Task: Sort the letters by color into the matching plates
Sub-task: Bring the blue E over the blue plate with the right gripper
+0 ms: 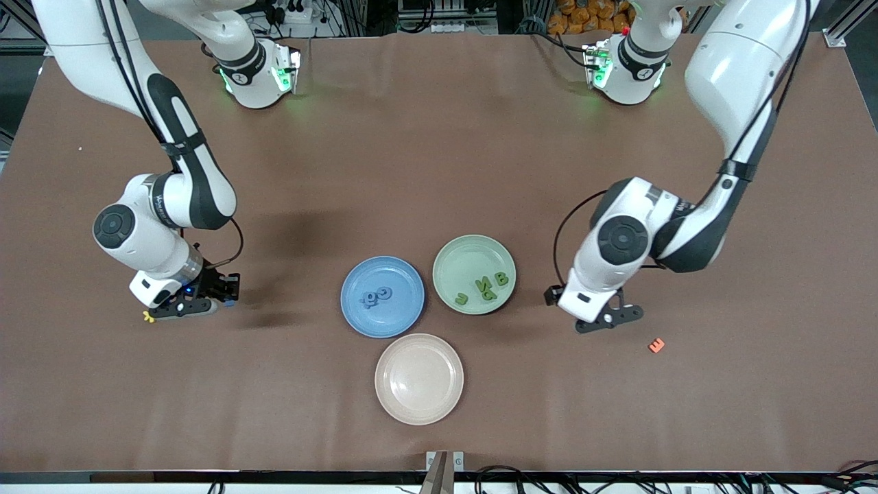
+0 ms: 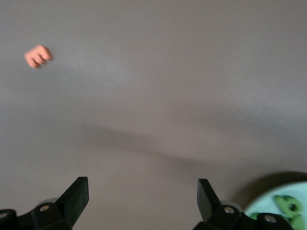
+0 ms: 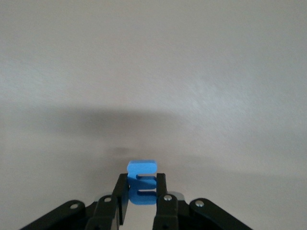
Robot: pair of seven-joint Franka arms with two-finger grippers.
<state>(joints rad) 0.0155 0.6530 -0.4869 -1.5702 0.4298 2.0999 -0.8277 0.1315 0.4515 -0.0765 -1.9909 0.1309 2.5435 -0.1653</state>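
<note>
Though cropped at frame edge, right gripper [image 3: 142, 189] clamps blue letter [image 3: 142, 181], half hidden between jaws; left gripper [image 2: 142, 196] jaws apart, nothing between.

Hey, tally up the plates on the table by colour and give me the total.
Blue plate: 1
Pale green plate: 1
Beige plate: 1
Total: 3 plates
</note>
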